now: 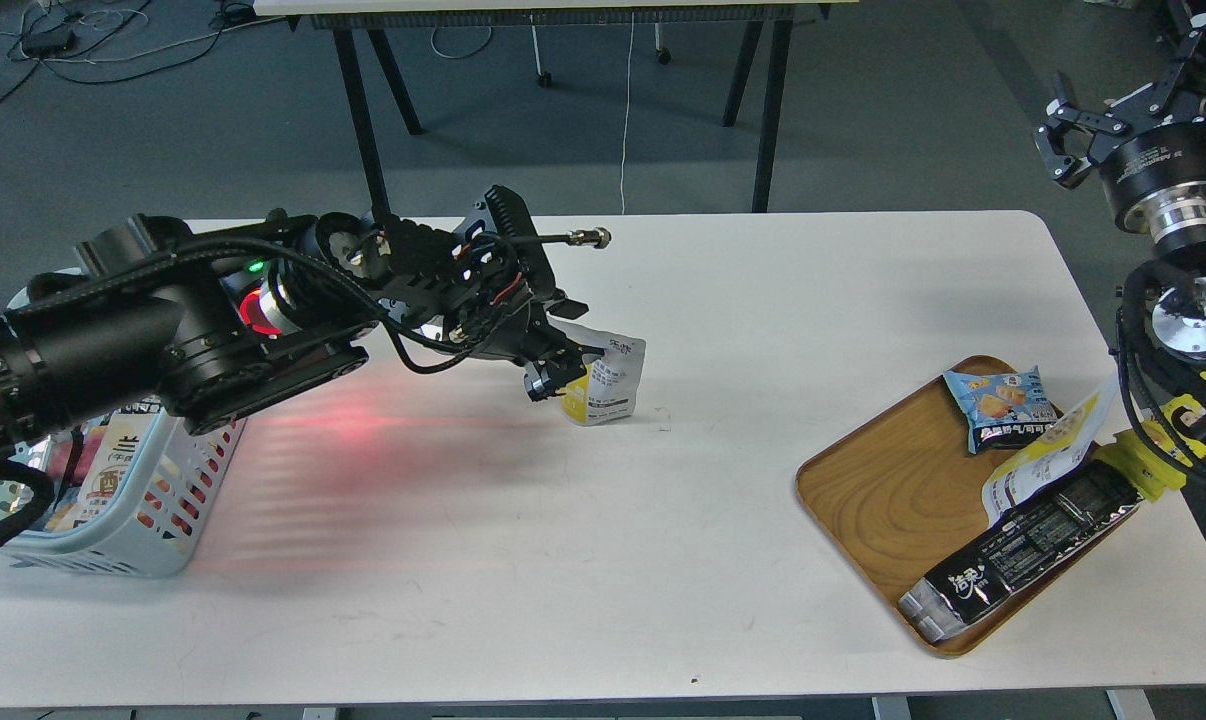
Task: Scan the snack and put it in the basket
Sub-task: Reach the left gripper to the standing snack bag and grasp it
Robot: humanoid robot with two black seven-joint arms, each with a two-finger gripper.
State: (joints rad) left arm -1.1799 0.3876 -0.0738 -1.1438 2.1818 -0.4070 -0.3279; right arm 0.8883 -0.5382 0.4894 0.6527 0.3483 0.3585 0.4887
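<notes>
At the near left edge of the white bench (603,560), the light blue basket (133,520) is standing, partly hidden under the left arm; some printed packs are showing through its slotted wall. A red glow is lying on the bench surface beside it. At the near right, a wooden tray (883,490) is carrying a long black wrapper (1023,555), a yellow and white pouch (1048,450) and a small blue packet (998,405). Farther in, around the middle of the bench, the left pincer (563,368) is clamping the snack (608,385) by its upper left edge; the pouch is hanging tilted, its bottom touching or just above the surface, well apart from the basket. At the far right, the right pincer (1068,135) is hovering high, with its fingers standing apart and gripping nothing.
</notes>
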